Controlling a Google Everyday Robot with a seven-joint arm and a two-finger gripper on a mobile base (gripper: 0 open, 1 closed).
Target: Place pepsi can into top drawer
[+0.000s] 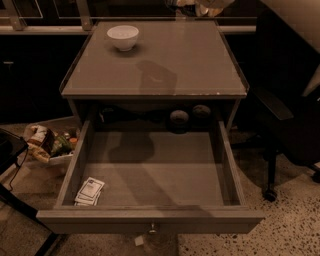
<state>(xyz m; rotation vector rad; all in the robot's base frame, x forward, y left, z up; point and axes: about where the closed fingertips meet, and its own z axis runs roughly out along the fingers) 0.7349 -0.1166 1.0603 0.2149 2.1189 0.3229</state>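
My gripper [196,7] is at the very top edge of the camera view, above the back of the table, and is mostly cut off. A dark sliver of the pepsi can [176,4] shows in its grip, lifted off the tabletop. The top drawer [150,219] is pulled wide open below the tabletop, with its small metal knob [152,229] at the front centre. The drawer holds a small paper packet [90,191] in its front left corner.
A white bowl [123,36] stands at the back left of the grey tabletop [160,75]. Two dark tape rolls [179,118] lie at the back of the drawer opening. A bin of wrappers [50,144] is on the floor at left, and a dark chair [280,115] at right.
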